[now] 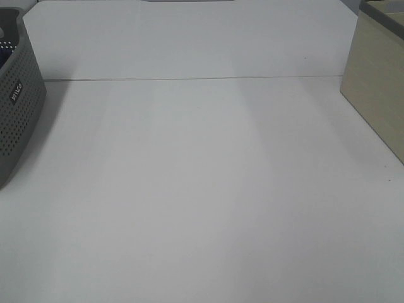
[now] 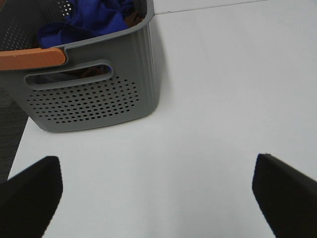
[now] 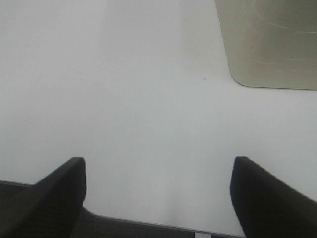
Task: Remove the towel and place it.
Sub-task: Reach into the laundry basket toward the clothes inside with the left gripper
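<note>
Nearest the lens: left fingers (image 2: 29, 198) and right fingers (image 3: 49, 203), both pairs released wide, gripping nothing, poised above the white worktop (image 1: 202, 189). Just beyond the left pair, at the worktop's left edge, a grey perforated basket (image 2: 99, 99) (orange handle (image 2: 29, 58) across its rim), royal-blue towel (image 2: 94, 17) bunched inside. Farther off at right, a beige box (image 1: 379, 88), well apart from the basket.

The royal-blue towel (image 2: 94, 17) lies crumpled inside the grey perforated basket (image 2: 94, 99), partly below its rim.
</note>
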You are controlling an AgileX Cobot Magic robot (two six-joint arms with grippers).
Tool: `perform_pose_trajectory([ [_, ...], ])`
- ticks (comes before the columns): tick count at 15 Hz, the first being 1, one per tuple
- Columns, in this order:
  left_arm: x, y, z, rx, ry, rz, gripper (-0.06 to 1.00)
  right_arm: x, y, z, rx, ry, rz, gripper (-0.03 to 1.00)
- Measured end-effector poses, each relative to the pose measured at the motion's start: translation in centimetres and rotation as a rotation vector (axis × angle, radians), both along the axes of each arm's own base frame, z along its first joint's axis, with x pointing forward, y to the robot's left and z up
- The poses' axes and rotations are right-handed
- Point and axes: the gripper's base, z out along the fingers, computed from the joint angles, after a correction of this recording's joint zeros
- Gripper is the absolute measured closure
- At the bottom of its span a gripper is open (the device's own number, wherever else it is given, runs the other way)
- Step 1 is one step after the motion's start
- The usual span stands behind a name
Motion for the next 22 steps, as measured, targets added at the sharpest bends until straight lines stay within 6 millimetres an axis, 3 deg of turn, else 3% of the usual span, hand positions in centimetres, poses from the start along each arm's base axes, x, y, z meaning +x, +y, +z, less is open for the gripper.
perform_pose_trajectory([
  [22, 0.00, 0.00, 0.00, 0.004, 0.000, -0.002, -0.05, 0.00, 0.00, 0.00, 0.000, 0.000, 0.000, 0.18],
])
